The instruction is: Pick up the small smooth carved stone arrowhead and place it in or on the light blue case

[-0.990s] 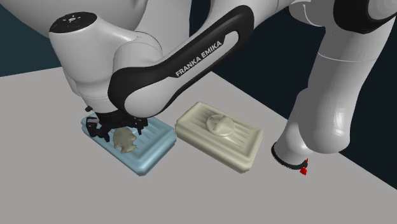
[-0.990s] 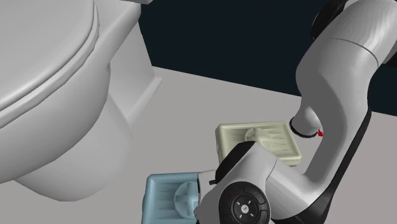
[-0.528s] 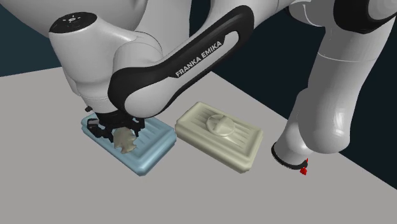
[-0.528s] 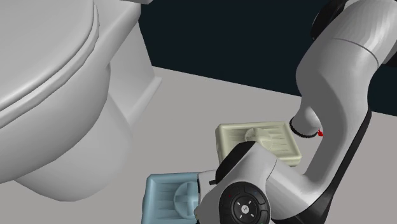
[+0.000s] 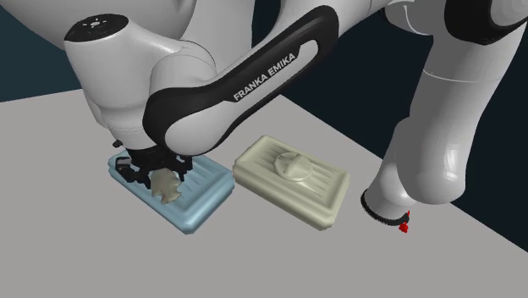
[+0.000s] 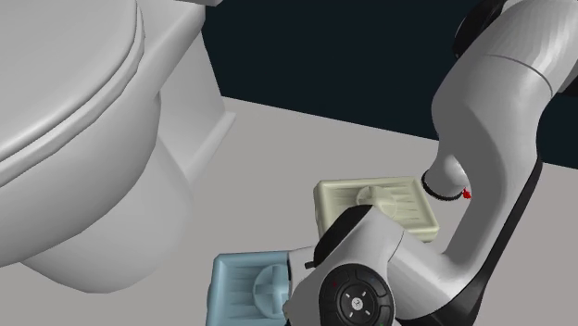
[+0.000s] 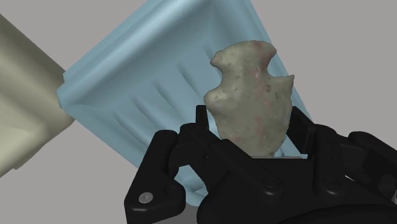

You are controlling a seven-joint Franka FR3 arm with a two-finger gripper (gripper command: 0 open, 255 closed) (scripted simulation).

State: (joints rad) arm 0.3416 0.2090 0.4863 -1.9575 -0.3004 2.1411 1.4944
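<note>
The mottled beige stone arrowhead (image 5: pixel 165 187) rests tip-down on the ribbed top of the light blue case (image 5: pixel 206 195), near the end of the case away from the beige one. My gripper (image 5: pixel 155 174) hangs directly over it. From the wrist, the arrowhead (image 7: pixel 250 97) stands between the black fingers (image 7: pixel 202 121), which close against its base on each side. The gripper (image 7: pixel 251 137) is closed on the arrowhead. The light blue case (image 7: pixel 153 83) lies behind the stone. In the second exterior view the arm covers much of the case (image 6: pixel 239 285).
A beige case (image 5: pixel 292 179) of the same shape lies beside the blue one, on the shoulder view's right. It also shows from the wrist (image 7: pixel 22 121) and across the room (image 6: pixel 370 206). A large white toilet (image 6: pixel 83 139) stands on the grey floor.
The arrowhead shifted slightly on the blue case between a second ago and half a second ago. Since then it has lain still. The arm has not moved.
</note>
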